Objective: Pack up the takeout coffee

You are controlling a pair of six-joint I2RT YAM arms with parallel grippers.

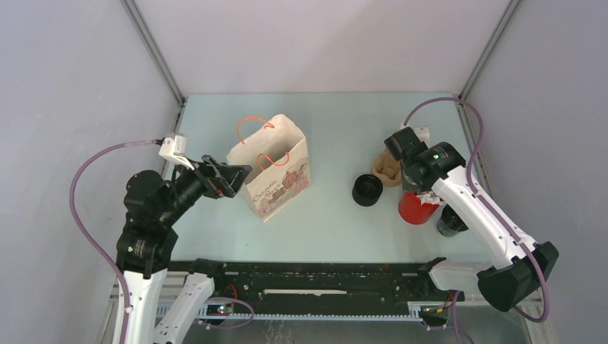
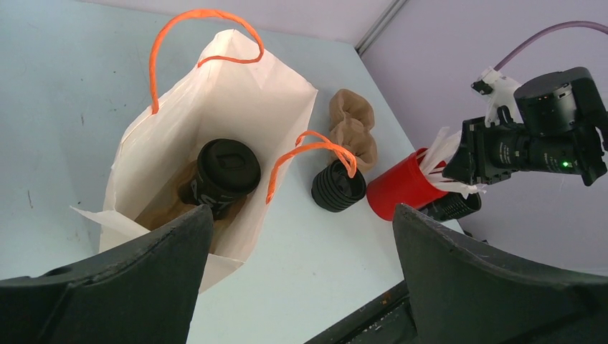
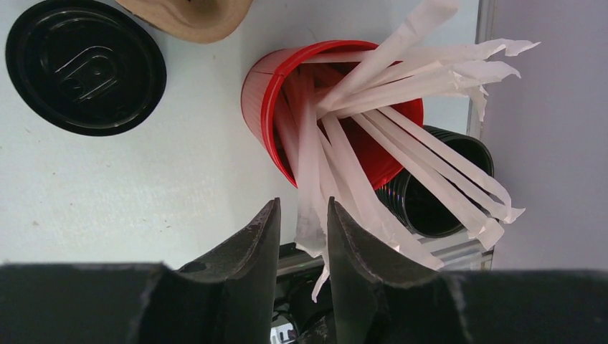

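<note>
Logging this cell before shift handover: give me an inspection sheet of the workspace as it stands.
Surface: pale blue table, faint scuffs.
Job's things: one black lidded cup inside the white bag; second lidded cup on the table; wrapped straws in the red cup.
Clutter: pulp carrier, open black cup beside the red cup.
Grippers: left gripper open, facing the bag; right gripper straddling one straw, grip unclear.
Cables: purple cable looped off each arm.
Surroundings: grey walls; nothing else seen.

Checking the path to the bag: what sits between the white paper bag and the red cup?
The black lidded cup stands between them, nearer the red cup; the top view shows it.
</note>
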